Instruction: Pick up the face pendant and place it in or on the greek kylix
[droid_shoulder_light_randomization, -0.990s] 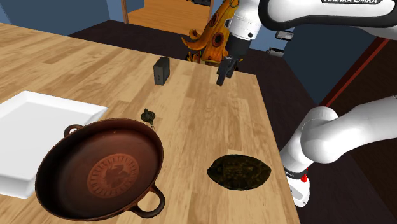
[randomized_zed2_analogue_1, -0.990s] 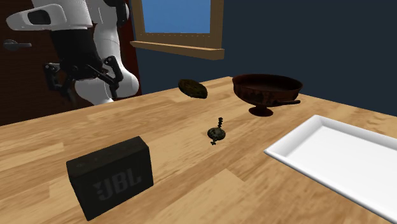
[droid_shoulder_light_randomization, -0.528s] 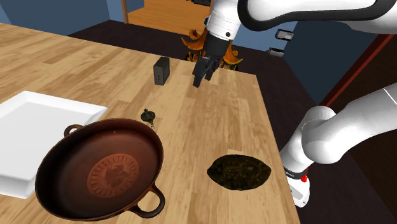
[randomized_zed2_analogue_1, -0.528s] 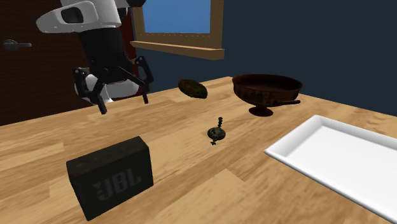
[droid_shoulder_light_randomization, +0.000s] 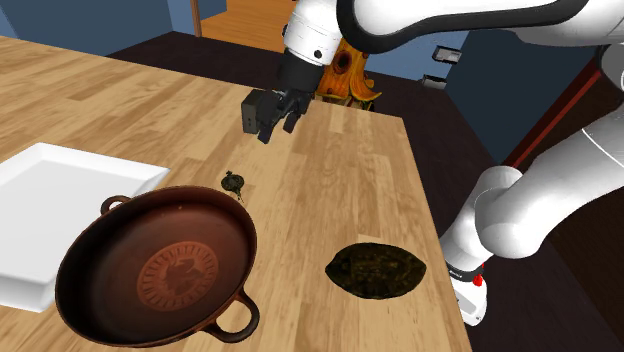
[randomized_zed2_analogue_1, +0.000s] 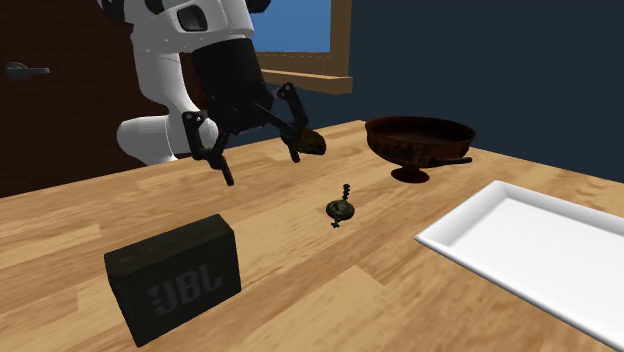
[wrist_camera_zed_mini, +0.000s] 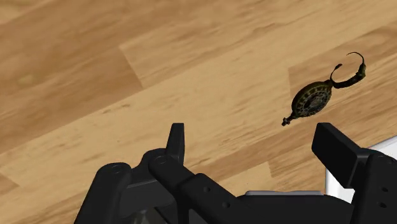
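Face pendant (randomized_zed2_analogue_1: 340, 209), just one, lies near one kylix (randomized_zed2_analogue_1: 418, 140); gripper (randomized_zed2_analogue_1: 262, 168) hovers spread wide, empty.

The pendant (wrist_camera_zed_mini: 313, 100) was dark bronze with gold speckles. The bowl (droid_shoulder_light_randomization: 160, 262) was reddish brown, a round paler pattern at its centre. The tray (droid_shoulder_light_randomization: 60, 180) was plain white, the speaker (randomized_zed2_analogue_1: 175, 275) black with grey letters, the table (droid_shoulder_light_randomization: 330, 190) pale planked wood, the gripper (randomized_zed2_analogue_1: 262, 168) all black
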